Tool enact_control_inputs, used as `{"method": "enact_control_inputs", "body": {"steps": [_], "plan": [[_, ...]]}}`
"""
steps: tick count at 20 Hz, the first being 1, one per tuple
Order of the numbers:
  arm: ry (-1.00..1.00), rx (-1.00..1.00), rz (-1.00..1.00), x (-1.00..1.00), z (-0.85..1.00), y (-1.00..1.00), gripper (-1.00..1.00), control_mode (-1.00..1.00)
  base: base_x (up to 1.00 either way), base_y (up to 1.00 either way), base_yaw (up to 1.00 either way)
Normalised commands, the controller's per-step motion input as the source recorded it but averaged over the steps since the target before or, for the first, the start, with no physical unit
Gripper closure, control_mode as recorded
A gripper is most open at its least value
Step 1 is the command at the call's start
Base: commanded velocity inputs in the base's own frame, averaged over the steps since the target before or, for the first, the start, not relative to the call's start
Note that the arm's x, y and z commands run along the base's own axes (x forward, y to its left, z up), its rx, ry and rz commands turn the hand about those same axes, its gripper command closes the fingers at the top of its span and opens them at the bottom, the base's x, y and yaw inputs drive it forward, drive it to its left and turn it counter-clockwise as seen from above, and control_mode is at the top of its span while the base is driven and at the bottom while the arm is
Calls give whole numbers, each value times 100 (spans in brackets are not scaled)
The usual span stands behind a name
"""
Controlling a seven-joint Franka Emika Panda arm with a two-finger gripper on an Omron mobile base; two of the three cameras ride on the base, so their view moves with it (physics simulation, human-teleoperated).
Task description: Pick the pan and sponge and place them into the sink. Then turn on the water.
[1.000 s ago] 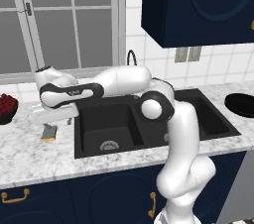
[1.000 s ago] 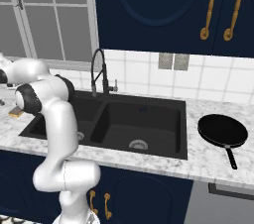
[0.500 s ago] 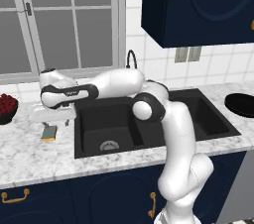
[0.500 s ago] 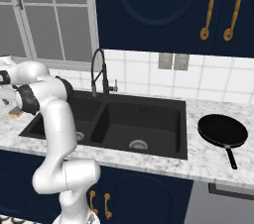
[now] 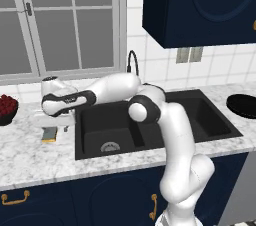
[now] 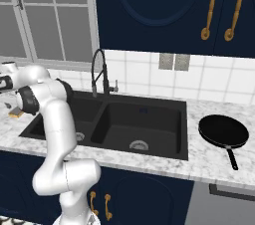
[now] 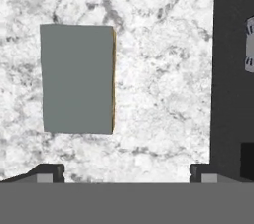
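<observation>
I have the gripper hanging over the marble worktop, jaws spread wide and holding nothing. In the hand view both fingertips show at the bottom edge, well apart.

The sponge lies flat on the worktop ahead of the gripper and off toward one fingertip, grey side up, a thin yellow edge showing on the side facing the gripper's centre line. It is not between the jaws; it sits almost in line with that fingertip. From the left base view the sponge sits just under the hand, beside the near edge of the sink.

The pan is far off on the opposite side of the sink, on the worktop, untouched. The faucet stands behind the basins, no water running.

Risks as I judge them:
- Straight descent from here would likely land one fingertip on top of the sponge and squash or shove it rather than straddle it. Needs a sideways shift first.
- Sponge is soft and low; closing too high would skim over it.
- The black sink rim is close on the other fingertip's side; overcorrecting could clip it.
</observation>
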Motion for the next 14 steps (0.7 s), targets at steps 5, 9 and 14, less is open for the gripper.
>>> {"method": "enact_control_inputs", "body": {"steps": [5,9,14], "plan": [[0,0,0,17,-8,29,-100,-100,0,0,0],[0,0,0,19,-7,20,-100,-100,0,0,0],[0,0,0,19,-17,19,-100,-100,0,0,0]]}}
